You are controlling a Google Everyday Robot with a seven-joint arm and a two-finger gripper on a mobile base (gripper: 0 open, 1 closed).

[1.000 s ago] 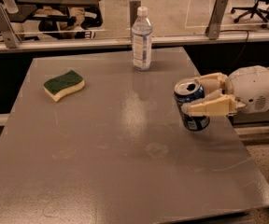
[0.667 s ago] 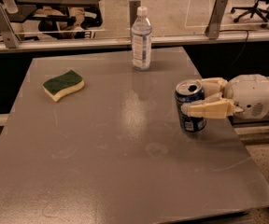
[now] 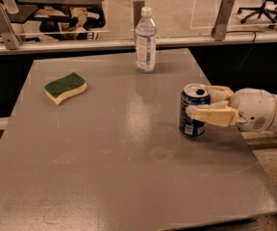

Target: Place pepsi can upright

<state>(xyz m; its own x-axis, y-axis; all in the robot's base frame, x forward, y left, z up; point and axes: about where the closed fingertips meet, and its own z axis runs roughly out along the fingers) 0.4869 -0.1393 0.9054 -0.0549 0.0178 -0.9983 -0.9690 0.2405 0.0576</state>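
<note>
Grey bench (image 3: 129,177), office floor behind a low glass screen, pretty plain setup. The gripper (image 3: 199,104) is at the right edge with the arm lying level. Its jaws look clamped on the pepsi can (image 3: 190,125): one finger across the near side at mid-height, the other tucked behind.

The can sits right between them, long axis straight up, silver top facing the ceiling. Its base looks to be down on the bench, though I can't swear there's no sliver of air under it. That's what matters imo: it's vertical already, so the next move is just letting go sideways without tipping it.

Further out, a water bottle (image 3: 145,40) stands at the far edge and a sponge (image 3: 65,87) lies off left, both well apart from the can.
</note>
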